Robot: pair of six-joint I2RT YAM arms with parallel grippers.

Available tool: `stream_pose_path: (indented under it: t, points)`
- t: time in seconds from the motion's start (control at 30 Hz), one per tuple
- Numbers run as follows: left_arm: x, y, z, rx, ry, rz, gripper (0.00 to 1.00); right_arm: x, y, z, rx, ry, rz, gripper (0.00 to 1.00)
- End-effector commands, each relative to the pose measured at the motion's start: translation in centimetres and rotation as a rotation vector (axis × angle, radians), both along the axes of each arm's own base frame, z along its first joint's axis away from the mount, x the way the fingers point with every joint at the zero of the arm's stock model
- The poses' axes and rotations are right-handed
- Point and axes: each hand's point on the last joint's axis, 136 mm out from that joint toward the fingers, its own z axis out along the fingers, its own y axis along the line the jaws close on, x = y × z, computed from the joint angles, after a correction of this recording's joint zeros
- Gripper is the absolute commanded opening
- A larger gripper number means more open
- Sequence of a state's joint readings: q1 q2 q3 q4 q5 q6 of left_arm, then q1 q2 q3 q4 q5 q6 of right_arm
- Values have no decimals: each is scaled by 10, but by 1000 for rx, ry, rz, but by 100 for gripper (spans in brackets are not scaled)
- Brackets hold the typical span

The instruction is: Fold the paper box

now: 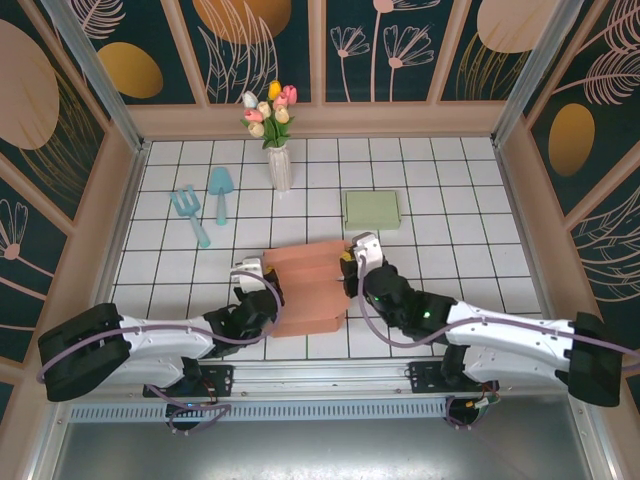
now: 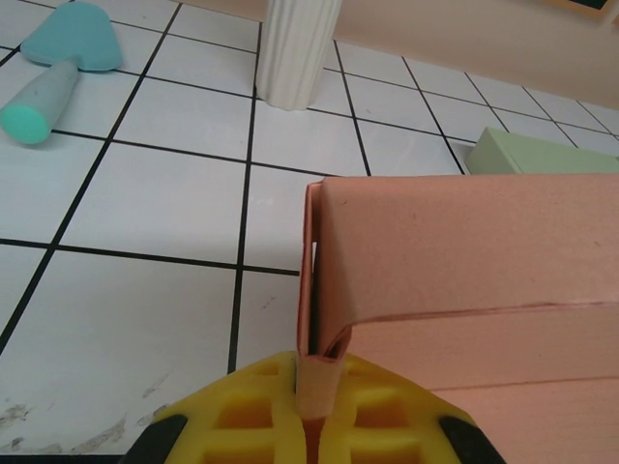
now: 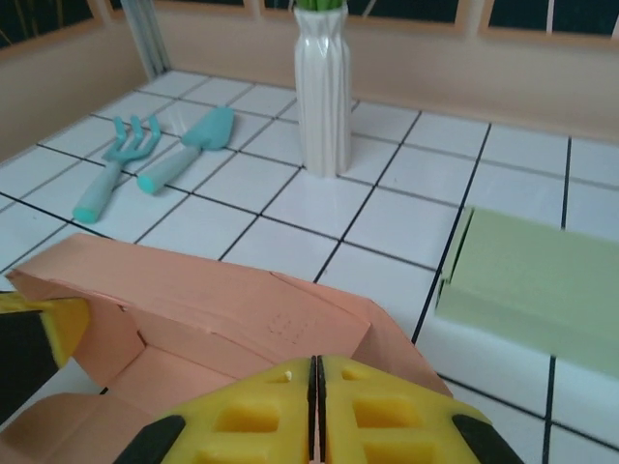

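Salmon-pink paper box (image 1: 305,290), one, lies lower centre of the overhead frame between two pincers. The left gripper (image 2: 311,391) is clamped on its upright flap. The right gripper (image 3: 314,382) has its fingers pressed together at the box's right edge, hold unclear. Beyond stand one vase (image 1: 279,165), one teal fork (image 1: 190,212), one teal trowel (image 1: 219,190) and one green box (image 1: 372,209).
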State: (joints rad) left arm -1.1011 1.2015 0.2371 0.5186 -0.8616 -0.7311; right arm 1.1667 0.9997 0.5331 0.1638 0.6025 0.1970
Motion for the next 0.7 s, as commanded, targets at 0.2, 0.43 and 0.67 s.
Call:
stream_pose_path:
  t: [0.2, 0.43, 0.67]
  points:
    - [-2, 10, -5, 2, 1, 26, 0, 26, 4, -9, 5, 49, -117, 10]
    - [-2, 6, -9, -12, 8, 8, 0, 40, -4, -28, -6, 99, -108, 10]
    - [1, -7, -12, -8, 24, -17, 0, 39, 10, -45, -42, 119, -43, 10]
